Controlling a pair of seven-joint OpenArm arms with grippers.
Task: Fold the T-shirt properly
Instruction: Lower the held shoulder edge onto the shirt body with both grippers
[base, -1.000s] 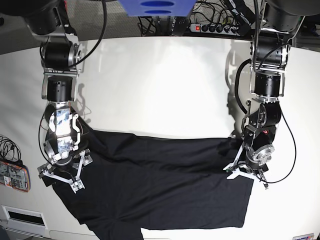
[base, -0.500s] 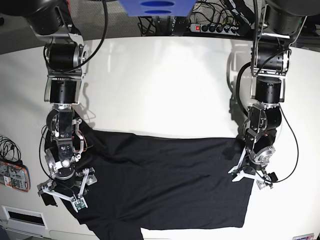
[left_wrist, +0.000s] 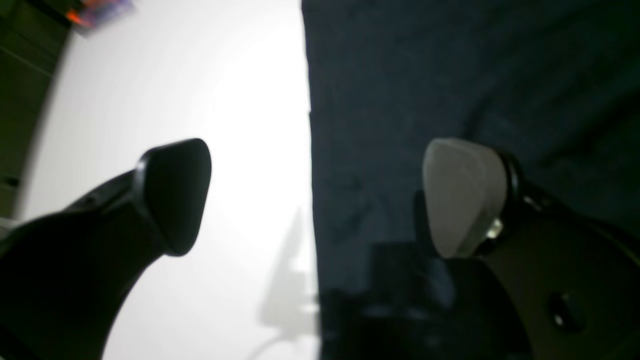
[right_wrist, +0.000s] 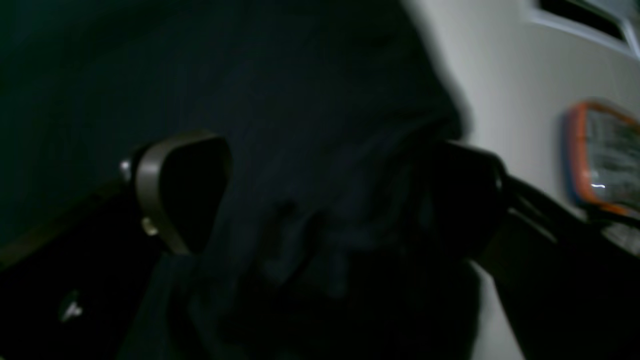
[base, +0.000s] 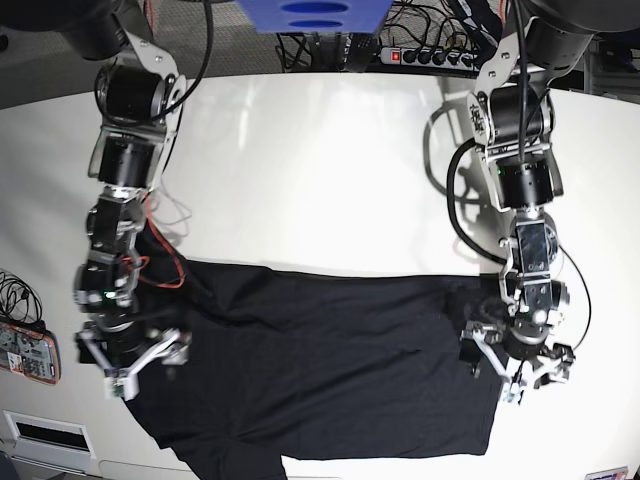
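The black T-shirt (base: 330, 370) lies spread flat on the near half of the white table (base: 320, 160). My left gripper (base: 523, 380) hovers open over the shirt's right edge. In the left wrist view its fingers (left_wrist: 462, 195) straddle that straight edge of the T-shirt (left_wrist: 450, 75) with nothing between them, so the left gripper (left_wrist: 317, 197) is empty. My right gripper (base: 138, 367) stands open over the shirt's left side. In the right wrist view the right gripper (right_wrist: 322, 200) is wide open above bunched, dark folds of the T-shirt (right_wrist: 300, 100), which look blurred.
An orange-rimmed device (base: 25, 350) lies at the table's left edge, also seen as the orange-rimmed device (right_wrist: 600, 155) in the right wrist view. A white vent box (base: 45, 435) sits at the bottom left. A power strip (base: 430, 55) and cables run behind the table's far edge.
The left gripper has opened above the shirt's right edge, shifting slightly toward the near side. The right gripper stayed open and dipped, then rose a little over the left side.
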